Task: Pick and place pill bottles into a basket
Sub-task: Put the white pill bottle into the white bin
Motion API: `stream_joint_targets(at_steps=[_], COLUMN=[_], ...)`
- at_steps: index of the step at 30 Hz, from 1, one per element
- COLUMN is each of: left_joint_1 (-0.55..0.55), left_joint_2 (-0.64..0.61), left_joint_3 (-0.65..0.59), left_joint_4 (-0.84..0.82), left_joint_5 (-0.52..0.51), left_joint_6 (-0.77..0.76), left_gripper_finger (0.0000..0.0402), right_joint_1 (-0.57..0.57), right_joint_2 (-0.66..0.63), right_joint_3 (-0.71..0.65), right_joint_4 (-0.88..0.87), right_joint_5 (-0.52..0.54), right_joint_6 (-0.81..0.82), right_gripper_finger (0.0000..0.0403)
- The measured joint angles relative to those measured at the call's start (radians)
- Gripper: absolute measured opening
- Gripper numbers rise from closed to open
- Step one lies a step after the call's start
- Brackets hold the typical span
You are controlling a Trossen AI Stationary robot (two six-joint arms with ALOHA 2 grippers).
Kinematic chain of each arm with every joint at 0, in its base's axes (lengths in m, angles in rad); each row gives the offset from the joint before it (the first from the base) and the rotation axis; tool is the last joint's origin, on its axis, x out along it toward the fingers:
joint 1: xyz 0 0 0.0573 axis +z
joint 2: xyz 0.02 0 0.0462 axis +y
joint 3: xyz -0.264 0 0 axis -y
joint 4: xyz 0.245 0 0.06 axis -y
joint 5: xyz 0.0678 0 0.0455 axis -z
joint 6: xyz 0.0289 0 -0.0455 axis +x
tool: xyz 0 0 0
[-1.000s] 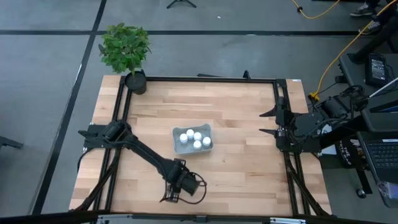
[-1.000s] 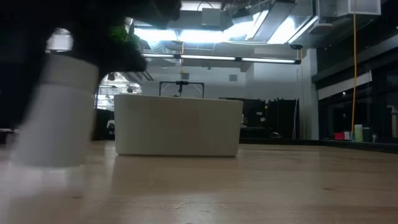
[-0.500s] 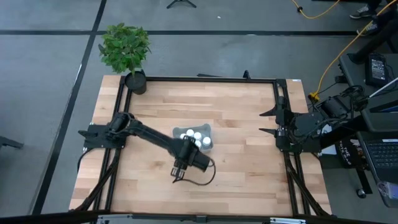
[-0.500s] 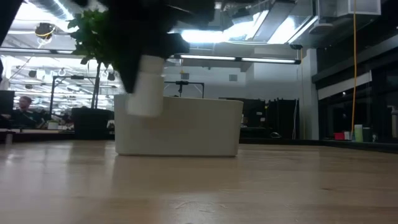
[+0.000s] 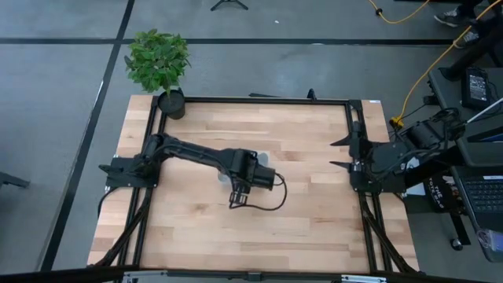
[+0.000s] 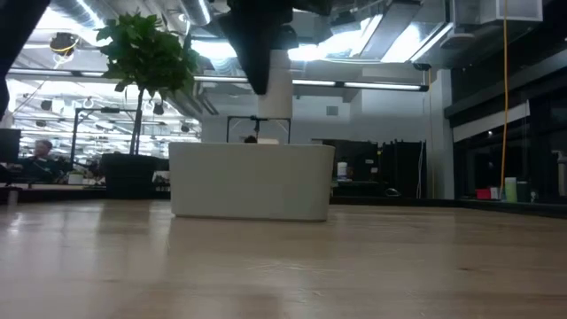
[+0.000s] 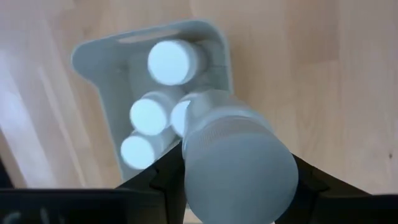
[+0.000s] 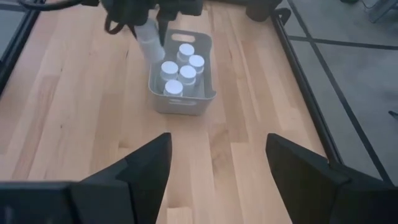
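Note:
My left gripper hangs over the pale blue-grey basket, shut on a white pill bottle that is above the basket's rim. In the left wrist view the held bottle fills the foreground with the basket below it. Several white-capped bottles stand upright on the floor of the basket. In the high view the arm hides the held bottle and most of the basket. My right gripper is open and empty at the table's right edge. My left gripper pinches the bottle between its two fingers, on opposite sides of the body just below the ribbed cap. The fingers come from above, pointing down. The bottle hangs cap up, lifted clear above the basket.
A green plant in a black pot stands at the table's far left corner. A black frame rail runs round the wooden table top. Bare wood lies on all sides of the basket. People and desks show in the room beyond.
My left gripper has gone from the table's near edge toward the far edge and up, carrying the bottle, lifted clear, to above the basket.

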Motion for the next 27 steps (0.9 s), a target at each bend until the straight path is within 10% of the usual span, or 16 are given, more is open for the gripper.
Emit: stream_joint_targets(at_steps=[18, 27], left_joint_1=[0.049, 0.028], left_joint_2=[-0.018, -0.31], left_joint_3=[-0.019, -0.361], left_joint_4=[-0.141, -0.056], left_joint_5=[0.011, 0.036], left_joint_6=[0.019, -0.098], left_gripper_finger=[0.016, 0.016], right_joint_1=[0.0, 0.0], right_joint_2=[-0.069, -0.075], right_joint_3=[0.0, 0.0], right_joint_4=[-0.001, -0.003], right_joint_5=[0.028, 0.068], right_joint_6=[0.014, 0.03], right_gripper_finger=[0.0261, 0.0261])
